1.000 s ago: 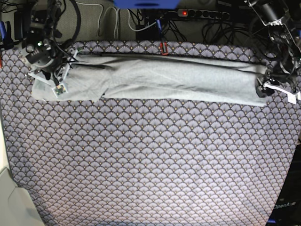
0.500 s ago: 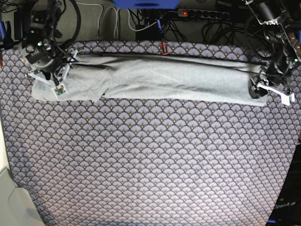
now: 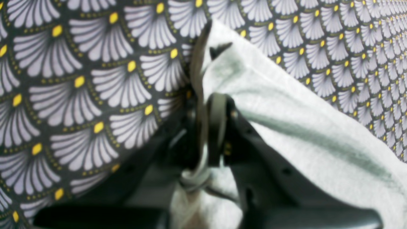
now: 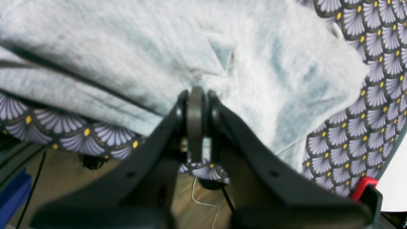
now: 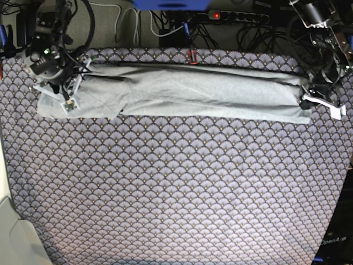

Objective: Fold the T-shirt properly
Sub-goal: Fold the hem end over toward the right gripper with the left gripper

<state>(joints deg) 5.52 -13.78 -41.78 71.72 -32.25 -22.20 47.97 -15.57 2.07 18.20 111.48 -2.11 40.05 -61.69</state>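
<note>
Both ends pinched, shirt stretched along the far edge

I have the T-shirt (image 5: 204, 94) lying as a long folded band across the back of the tablecloth (image 5: 176, 187). My left gripper (image 3: 211, 127) has its jaws closed on the hem end, and my right gripper (image 4: 195, 124) is closed on cloth at the sleeve end, so I judge the band stays taut and straight for the next fold.

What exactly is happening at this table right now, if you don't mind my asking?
A two-armed robot is partway through folding a light grey T-shirt, which lies as a long band across the far side of the patterned tablecloth. The left tool is shut on one end of the fabric. The right tool is shut at the other end, in from the shirt's edge.
</note>
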